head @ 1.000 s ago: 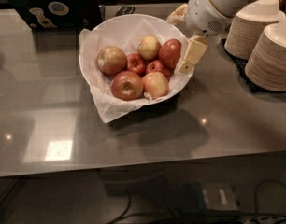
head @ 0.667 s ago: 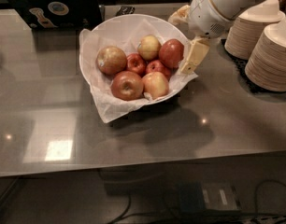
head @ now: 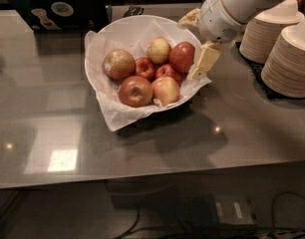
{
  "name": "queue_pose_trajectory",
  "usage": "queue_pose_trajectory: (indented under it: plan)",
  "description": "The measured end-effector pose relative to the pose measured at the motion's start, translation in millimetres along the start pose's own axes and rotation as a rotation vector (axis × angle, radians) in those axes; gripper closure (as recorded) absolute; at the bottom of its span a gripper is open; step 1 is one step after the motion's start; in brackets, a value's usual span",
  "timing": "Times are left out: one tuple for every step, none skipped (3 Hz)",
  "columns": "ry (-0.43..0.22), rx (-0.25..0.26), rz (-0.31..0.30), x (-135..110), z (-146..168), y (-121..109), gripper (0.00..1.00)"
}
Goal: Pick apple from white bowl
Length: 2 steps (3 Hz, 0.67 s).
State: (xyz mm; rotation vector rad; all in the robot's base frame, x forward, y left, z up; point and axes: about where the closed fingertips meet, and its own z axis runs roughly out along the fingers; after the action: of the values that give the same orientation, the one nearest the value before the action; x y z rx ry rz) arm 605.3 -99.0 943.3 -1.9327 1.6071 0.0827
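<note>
Camera view, one moment, grey countertop (head: 142,148) seen from above and in front.

- White bowl (head: 142,20): wide, shallow, upper centre of the countertop; lined with crinkled white paper (head: 117,118) spilling over the near-left rim.
- Deep red apple (head: 182,56): in the bowl, right side, touching the yellowish-green apple (head: 159,50) on its left and resting just behind a small red apple (head: 168,72).
- Second small red apple (head: 145,67): middle of the bowl, beside the first.
- Mottled red-yellow apple (head: 118,63): left side of the bowl.
- Red-orange apple (head: 135,91) and pale pink-yellow apple (head: 166,90): front row, touching each other.
- Gripper (head: 197,40): on a white arm (head: 232,6) entering from the upper right, over the bowl's right rim, just beside the deep red apple. Spread wide, holding nothing: one cream finger (head: 205,61) hanging at the near-right rim, the other (head: 189,19) at the far rim, well apart.
- Two stacks of tan paper bowls (head: 272,34) (head: 292,59): right edge, upside down, on a black mat (head: 256,69).
- Dark printed box (head: 53,6): top left, behind the bowl.
- Cables (head: 137,218): in shadow below the counter edge.
</note>
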Motion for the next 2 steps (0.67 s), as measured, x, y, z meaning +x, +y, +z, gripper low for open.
queue_pose_trajectory:
  plan:
    - [-0.002, -0.003, 0.0, 0.6, 2.0, 0.0, 0.29]
    - [-0.009, -0.015, 0.006, 6.6, 12.2, -1.6, 0.33]
